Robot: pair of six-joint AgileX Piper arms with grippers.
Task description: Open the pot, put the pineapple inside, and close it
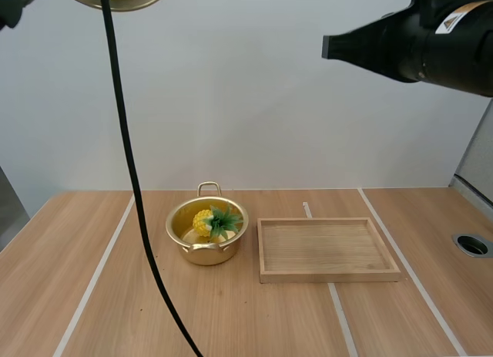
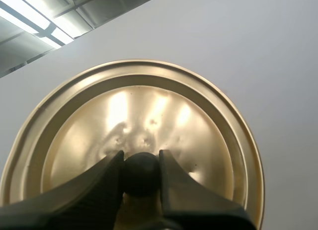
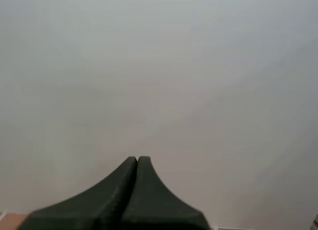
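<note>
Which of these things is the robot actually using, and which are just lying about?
Part of the job: the pot; the pineapple inside it; the lid, held up in the left hand.
Just lying about: the wooden tray beside the pot.

A plain pale wall (image 1: 231, 102) rises behind the wooden surface (image 1: 46, 287) (white stripes (image 1: 98, 274) cross it), with a round port (image 1: 472, 245) near its right edge.
</note>
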